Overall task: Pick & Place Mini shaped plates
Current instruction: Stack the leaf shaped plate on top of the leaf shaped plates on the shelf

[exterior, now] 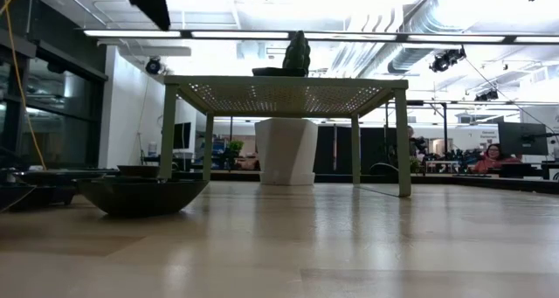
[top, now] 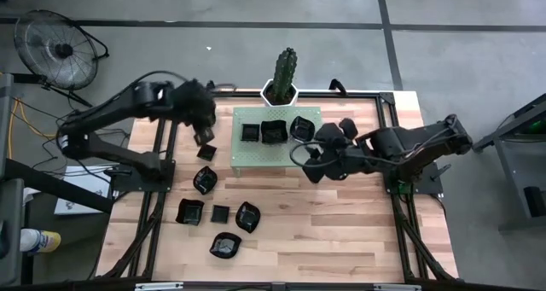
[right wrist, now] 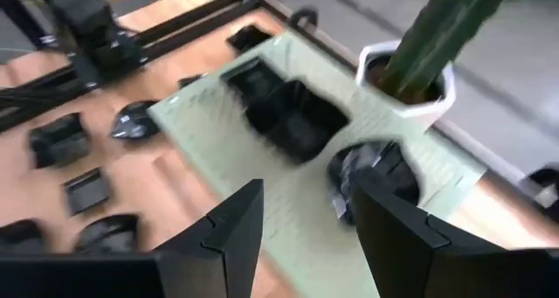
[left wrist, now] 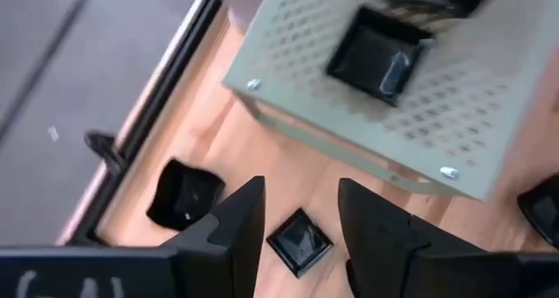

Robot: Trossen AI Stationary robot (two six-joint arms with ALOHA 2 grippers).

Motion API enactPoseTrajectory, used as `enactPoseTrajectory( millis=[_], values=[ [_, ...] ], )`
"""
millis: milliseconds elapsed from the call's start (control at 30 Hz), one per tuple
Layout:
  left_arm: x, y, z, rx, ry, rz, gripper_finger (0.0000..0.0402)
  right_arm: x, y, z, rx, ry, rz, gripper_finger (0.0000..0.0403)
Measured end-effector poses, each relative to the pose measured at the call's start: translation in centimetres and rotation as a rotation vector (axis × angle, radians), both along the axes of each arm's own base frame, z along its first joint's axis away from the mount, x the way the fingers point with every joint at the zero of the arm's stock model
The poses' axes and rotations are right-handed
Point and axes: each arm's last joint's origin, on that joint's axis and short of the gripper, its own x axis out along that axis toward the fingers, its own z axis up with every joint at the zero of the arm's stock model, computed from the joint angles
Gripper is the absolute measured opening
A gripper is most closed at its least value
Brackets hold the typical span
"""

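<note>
Counting from above, three plates (top: 273, 131) sit on the green stand (top: 256, 159) — the rest, about seven, lie on the table (top: 341, 223) to its left, so most of the job is left.

The left gripper (left wrist: 301, 212) hangs by the stand's left edge, over a small square plate (left wrist: 300, 240). Its fingers are apart and hold nothing.

The right gripper (right wrist: 301, 218) hangs over the stand's right end, near the round plate (right wrist: 371, 177) — open too, and empty.
</note>
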Motion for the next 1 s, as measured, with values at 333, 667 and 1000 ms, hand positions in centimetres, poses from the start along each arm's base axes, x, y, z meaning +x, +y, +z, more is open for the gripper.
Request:
enactPoseTrajectory(
  millis=[333,667,1000],
  values=[
    [-0.4,-6.8,0.7,0.212,-0.039,-0.232,0.0143,0.4,4.8,-2.5,0.346,-0.034,-0.119,0.0169],
    [-3.2,-10.7,-4.5,0.174,-0.089,-0.356,0.0143,4.4,10.7,-7.9,0.589,-0.068,-0.223,0.0169],
    [-6.6,-12.6,-10.3,-0.006,-0.481,-0.540,0.0143,9.9,13.5,-14.8,0.790,-0.060,-0.277,0.0169]
  ],
)
